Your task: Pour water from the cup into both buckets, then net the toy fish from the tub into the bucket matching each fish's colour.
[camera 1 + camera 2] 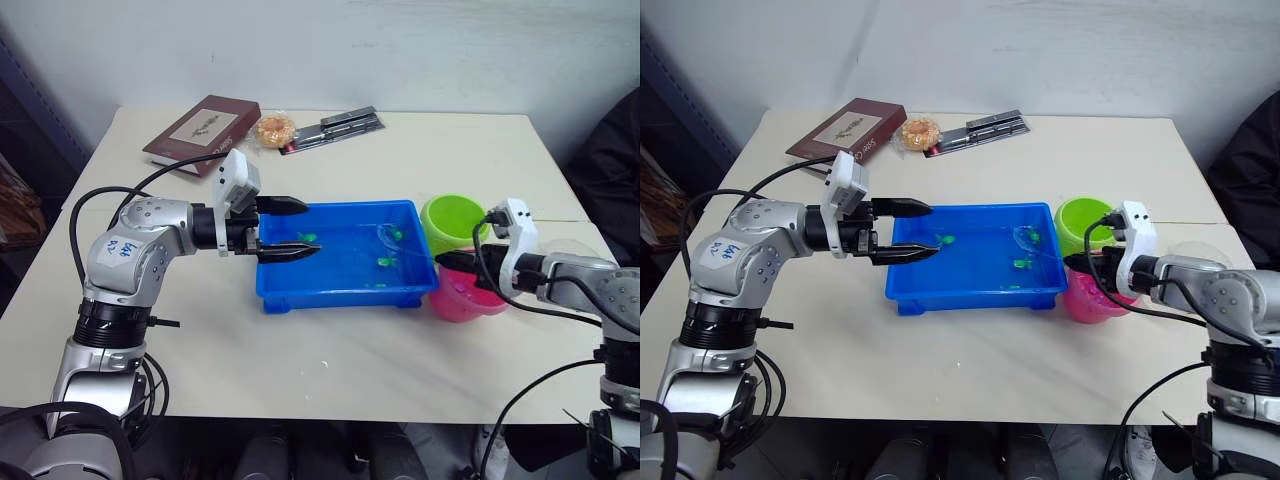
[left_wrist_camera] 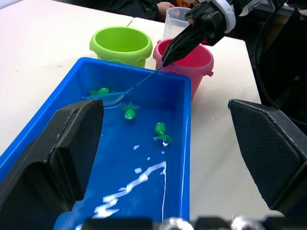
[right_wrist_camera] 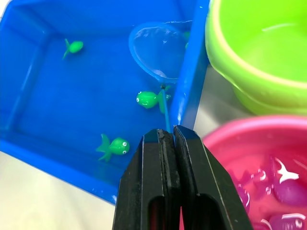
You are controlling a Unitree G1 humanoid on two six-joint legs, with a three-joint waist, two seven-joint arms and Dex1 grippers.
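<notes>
Right gripper [image 3: 168, 136] is clamped on the thin handle of a small blue net [image 3: 160, 50]. Fingers are pressed together with the handle running out from between the tips. The net hoop sits ahead of the tips, inside the tub [image 1: 340, 292] at the end nearest the buckets. Can't tell if the fish partly hidden at the hoop's edge is inside the net.

Green fish in the tub: one [image 3: 149, 99] just ahead of the right fingertips, beside the handle below the hoop; one [image 3: 113, 145] near the tips and off to the side; one [image 3: 73, 46] well beyond, toward the far end of the tub.

Pink bucket [image 3: 268, 167] sits right beside the right fingers and holds water with pink fish [image 3: 290, 191] in it. Green bucket [image 3: 264, 52] is ahead of the fingers, next to the pink one and just beside the tub wall, with water in it.

Left gripper [image 1: 285, 228] is open and empty, fingers spread wide, tips over the tub's opposite end. One finger is above the rim and the other is over the water. It's well apart from the net.

Cup [image 2: 176, 21] stands beyond the two buckets as seen past the left fingers.

Book [image 1: 203, 132], a wrapped snack [image 1: 274, 130] and a flat dark pack [image 1: 335, 128] lie at the table's [image 1: 300, 370] far edge.
</notes>
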